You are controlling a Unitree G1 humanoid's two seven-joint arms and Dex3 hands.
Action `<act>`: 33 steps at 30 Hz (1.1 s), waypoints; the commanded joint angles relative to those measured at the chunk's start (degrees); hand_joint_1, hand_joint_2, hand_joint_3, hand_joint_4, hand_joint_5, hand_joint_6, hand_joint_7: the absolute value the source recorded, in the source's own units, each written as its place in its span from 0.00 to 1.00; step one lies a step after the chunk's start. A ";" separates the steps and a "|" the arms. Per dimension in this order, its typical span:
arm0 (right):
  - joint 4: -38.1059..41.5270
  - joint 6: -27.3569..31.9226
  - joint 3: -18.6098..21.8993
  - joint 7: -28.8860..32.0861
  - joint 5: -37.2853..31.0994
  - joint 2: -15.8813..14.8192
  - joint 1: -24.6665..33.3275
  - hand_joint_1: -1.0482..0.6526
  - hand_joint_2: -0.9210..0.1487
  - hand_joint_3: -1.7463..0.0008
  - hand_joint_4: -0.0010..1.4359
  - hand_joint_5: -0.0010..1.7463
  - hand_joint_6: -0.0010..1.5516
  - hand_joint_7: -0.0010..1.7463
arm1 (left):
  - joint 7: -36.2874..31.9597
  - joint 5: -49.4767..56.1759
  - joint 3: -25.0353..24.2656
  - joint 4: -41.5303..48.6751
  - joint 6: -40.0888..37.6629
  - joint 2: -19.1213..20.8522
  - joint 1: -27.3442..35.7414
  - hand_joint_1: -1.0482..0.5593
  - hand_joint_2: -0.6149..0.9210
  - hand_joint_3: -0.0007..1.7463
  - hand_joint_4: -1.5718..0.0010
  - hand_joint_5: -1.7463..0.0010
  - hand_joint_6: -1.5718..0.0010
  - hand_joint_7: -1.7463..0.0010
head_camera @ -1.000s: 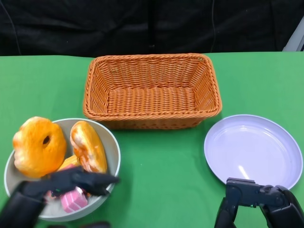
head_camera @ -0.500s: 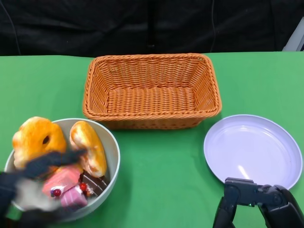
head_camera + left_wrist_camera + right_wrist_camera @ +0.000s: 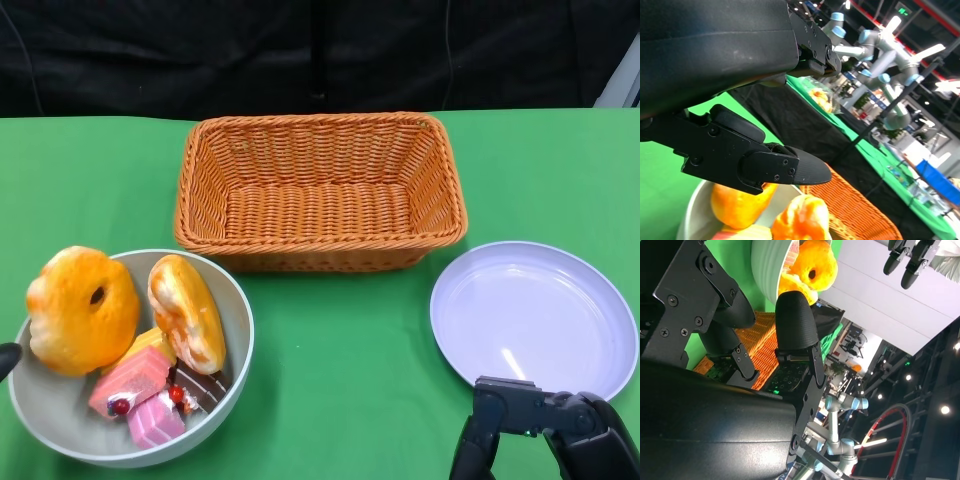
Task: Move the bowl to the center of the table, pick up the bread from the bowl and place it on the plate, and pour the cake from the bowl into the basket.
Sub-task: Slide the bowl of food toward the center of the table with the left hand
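Green cloth covers the desk (image 3: 340, 360), with a black curtain behind it. At the lower right edge of the head view the right hand (image 3: 545, 435) is seen just in front of the plate (image 3: 533, 318), its fingers (image 3: 478, 440) closed on nothing. Only a black tip of the left hand (image 3: 6, 358) is seen at the far left, beside the bowl (image 3: 236, 340); in the left wrist view its fingers (image 3: 790, 167) are held above the bowl without gripping anything. The bowl sits at the desk's front left and holds two orange bread pieces (image 3: 82, 308) and pink and brown cake pieces (image 3: 150, 395). A wicker basket (image 3: 320, 190) stands further back at the middle, close to the plate at right.
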State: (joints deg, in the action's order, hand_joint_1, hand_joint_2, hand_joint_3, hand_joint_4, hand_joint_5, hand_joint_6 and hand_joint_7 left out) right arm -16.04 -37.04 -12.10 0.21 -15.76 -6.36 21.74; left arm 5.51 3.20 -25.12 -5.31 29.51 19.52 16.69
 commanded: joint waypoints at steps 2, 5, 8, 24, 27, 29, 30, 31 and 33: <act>-1.03 -0.61 -0.27 0.19 -1.24 -0.07 0.38 0.71 0.80 0.00 0.70 0.96 0.62 0.83 | 0.11 -0.41 -0.37 -0.38 -6.76 1.04 0.11 0.21 1.00 0.21 1.00 0.79 0.89 0.99; -1.06 -0.44 -0.32 0.14 -1.17 -0.08 0.41 0.71 0.80 0.00 0.70 0.96 0.62 0.83 | 2.35 -3.11 0.69 -1.01 -14.00 1.31 0.01 0.24 1.00 0.18 1.00 0.79 0.89 0.99; -1.10 -0.37 -0.34 0.13 -1.13 -0.11 0.43 0.71 0.80 0.00 0.70 0.96 0.62 0.83 | 4.01 -5.15 1.22 -1.51 -18.44 1.51 -0.29 0.26 1.00 0.18 1.00 0.80 0.89 0.99; -2.24 -0.40 0.05 0.19 -1.16 -0.57 1.33 0.70 0.79 0.00 0.70 0.96 0.62 0.83 | 16.96 -13.49 9.52 8.67 -53.61 4.71 -12.16 0.33 1.00 0.29 0.97 0.95 0.98 1.00; -2.41 -0.40 -0.06 0.02 -0.83 -0.64 1.48 0.70 0.79 0.00 0.70 0.96 0.62 0.83 | 19.45 -15.53 10.34 9.77 -57.57 4.73 -13.56 0.31 1.00 0.28 0.97 0.96 0.97 1.00; -2.43 -0.43 -0.08 -0.01 -0.77 -0.65 1.49 0.70 0.79 0.00 0.70 0.96 0.61 0.83 | 19.86 -15.92 10.48 9.85 -58.42 4.84 -13.82 0.30 1.00 0.28 0.97 0.96 0.97 1.00; -2.40 -0.65 -0.13 -0.01 -0.84 -0.70 1.54 0.70 0.78 0.00 0.70 0.96 0.61 0.83 | 21.03 -17.57 10.53 9.42 -60.43 4.46 -14.21 0.30 1.00 0.28 0.97 0.96 0.97 1.00; -2.49 -0.71 -0.15 -0.05 -0.89 -0.75 1.60 0.69 0.79 0.00 0.70 0.97 0.61 0.83 | 21.94 -19.06 10.66 9.01 -62.15 4.09 -14.62 0.29 1.00 0.27 0.98 0.96 0.98 1.00; -2.71 -0.62 -0.17 -0.07 -0.99 -0.78 1.70 0.68 0.79 0.00 0.69 0.97 0.61 0.83 | 22.87 -21.84 10.63 8.56 -65.61 3.61 -15.59 0.27 1.00 0.26 0.99 0.97 0.99 1.00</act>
State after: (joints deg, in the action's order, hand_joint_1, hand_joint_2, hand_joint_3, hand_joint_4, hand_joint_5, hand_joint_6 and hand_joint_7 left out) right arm -17.11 -36.50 -11.74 0.45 -15.54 -6.71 22.77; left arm 26.68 -17.14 -15.04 3.61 -33.80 23.40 1.73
